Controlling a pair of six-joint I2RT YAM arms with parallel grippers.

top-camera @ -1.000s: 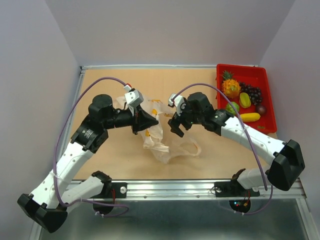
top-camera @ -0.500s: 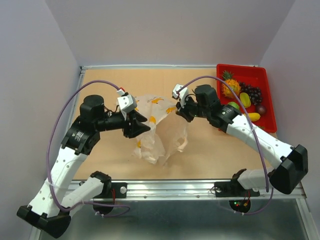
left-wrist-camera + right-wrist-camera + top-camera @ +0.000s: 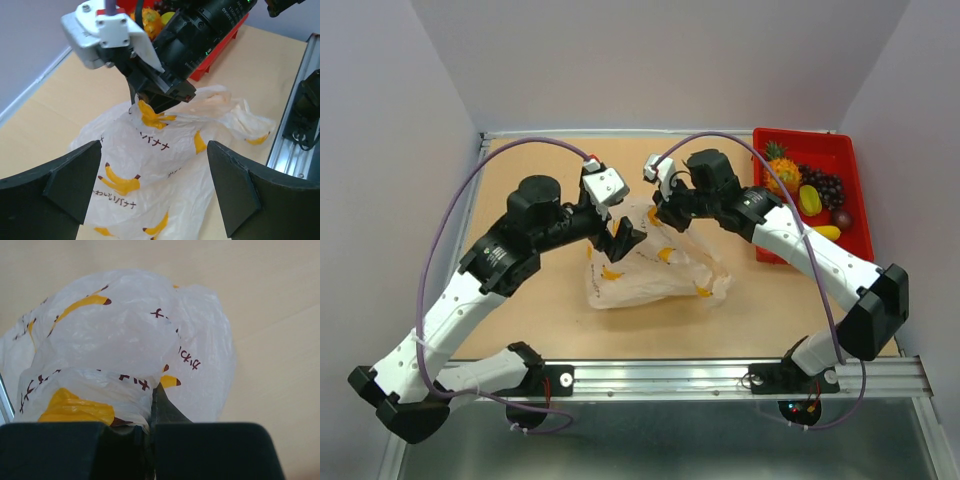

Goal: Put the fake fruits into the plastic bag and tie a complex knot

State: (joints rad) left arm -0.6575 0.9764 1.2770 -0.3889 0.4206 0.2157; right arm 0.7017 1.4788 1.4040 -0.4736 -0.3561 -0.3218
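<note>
The right gripper (image 3: pixel 664 213) is clamping the upper edge of the thin, translucent whitish plastic bag (image 3: pixel 650 278), which is lying at centre with its long axis running 9 to 3 o'clock and its mouth seemingly pointing toward 12. The left gripper (image 3: pixel 623 238) is hovering at the bag's 11 o'clock with its jaws wide apart. The small plastic toy fruits (image 3: pixel 807 195) are sitting in the red rectangular tray (image 3: pixel 817 140) at 2 o'clock, nearer the right gripper.

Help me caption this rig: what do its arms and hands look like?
The left arm and right arm have white links, black joints and looping purple cables. White camera boxes top the wrists. The left hand and right hand have black wedge fingers.
</note>
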